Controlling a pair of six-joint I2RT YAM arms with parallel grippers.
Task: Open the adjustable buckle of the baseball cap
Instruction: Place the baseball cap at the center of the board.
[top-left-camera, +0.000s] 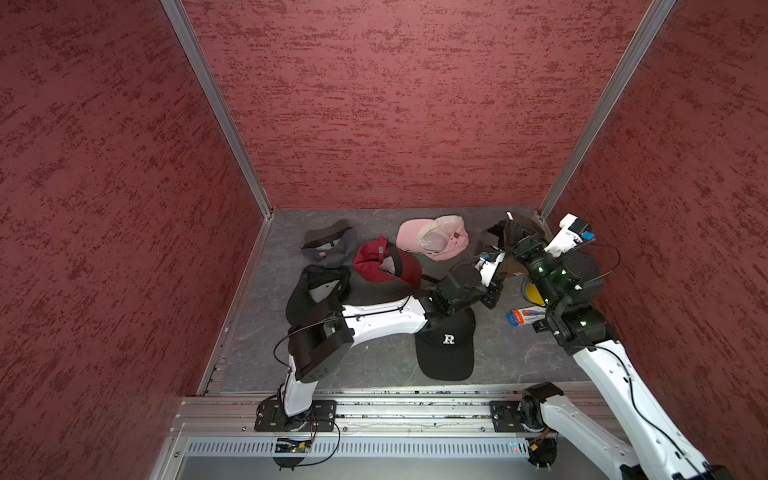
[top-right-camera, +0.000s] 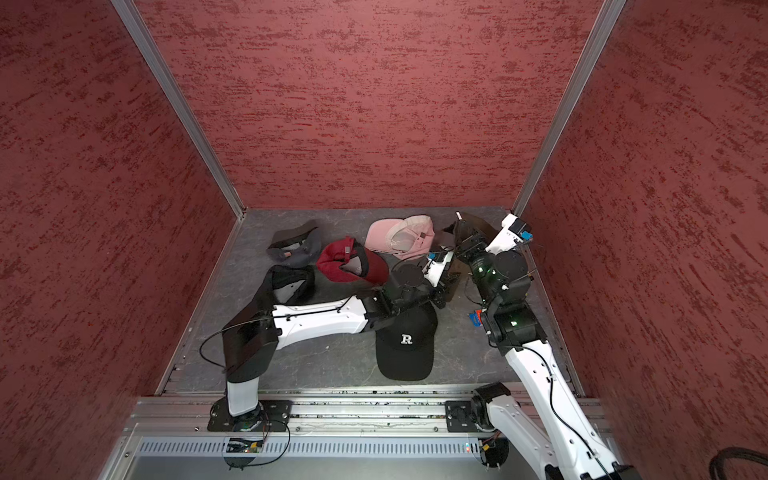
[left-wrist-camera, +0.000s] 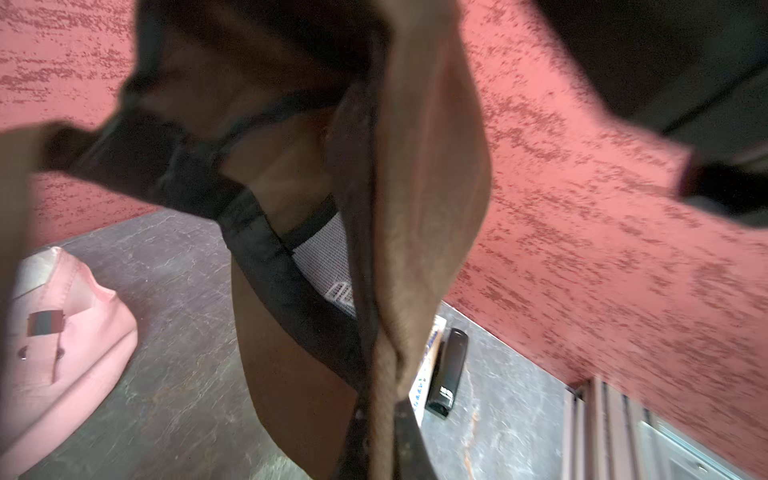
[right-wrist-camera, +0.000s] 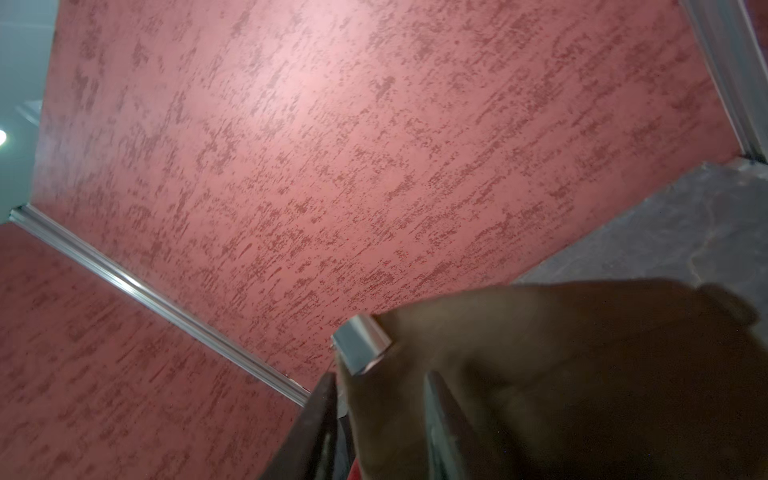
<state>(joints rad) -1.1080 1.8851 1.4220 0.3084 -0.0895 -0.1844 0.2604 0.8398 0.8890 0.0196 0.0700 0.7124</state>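
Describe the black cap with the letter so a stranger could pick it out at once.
On the grey table inside the red walls, look nearest the front rail. The black cap lies there, its back hidden by the left arm. Alone among the caps, it bears a white R.

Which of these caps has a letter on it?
The black cap at the front, with a white R on its crown. The red, pink and grey caps show no letter.
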